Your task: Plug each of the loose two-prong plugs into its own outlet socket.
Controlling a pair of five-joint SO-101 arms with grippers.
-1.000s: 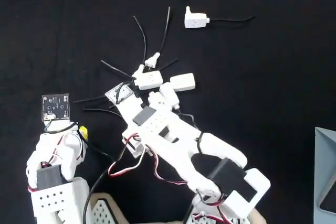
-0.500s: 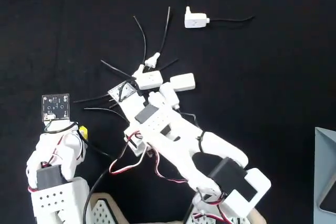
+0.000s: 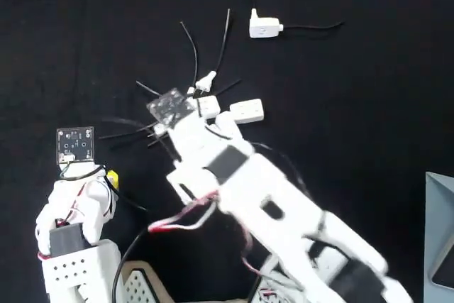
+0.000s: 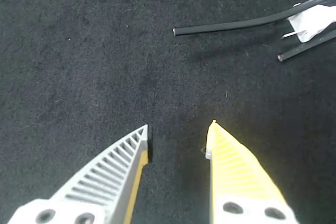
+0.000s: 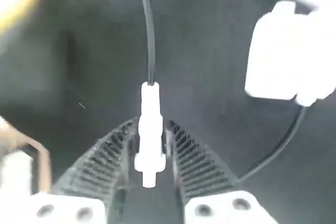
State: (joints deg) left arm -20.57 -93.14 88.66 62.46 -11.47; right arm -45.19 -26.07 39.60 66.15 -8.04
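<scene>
Black cloth covers the counter [image 3: 369, 104] from edge to edge.

Change, against the frames 1.0 s and 0.5 s ago:
- The right arm [image 3: 269, 204] has lifted, hardly moving across the counter.
- The right claw [image 5: 149, 124] has closed on the two-prong plug [image 3: 206, 81].
- The sockets have not shifted.
- The left arm [image 3: 71, 218] has kept its place at the near-left corner.

Right claw: we see the jaws closed on the plug, with one finger along each side of its white body. The plug's cord [image 5: 149, 24] runs away from the wrist toward the far edge. The plug is near the counter's middle, on the near side of the third outlet socket.

Left claw [image 4: 179, 127]: moderately open, one white finger and one yellow, with only bare cloth between them. Cut ends of black cords [image 4: 236, 24] lie beyond it.

Sockets: the middle outlet socket [image 3: 247, 110] sits just beside the third one, on the side toward the right edge. The far outlet socket [image 3: 262, 28] is near the far edge on its own lead, well apart from the plug.

Containers: a grey box [image 3: 440, 225] stands at the right edge, cut off by the frame. We cannot tell what it holds.
</scene>
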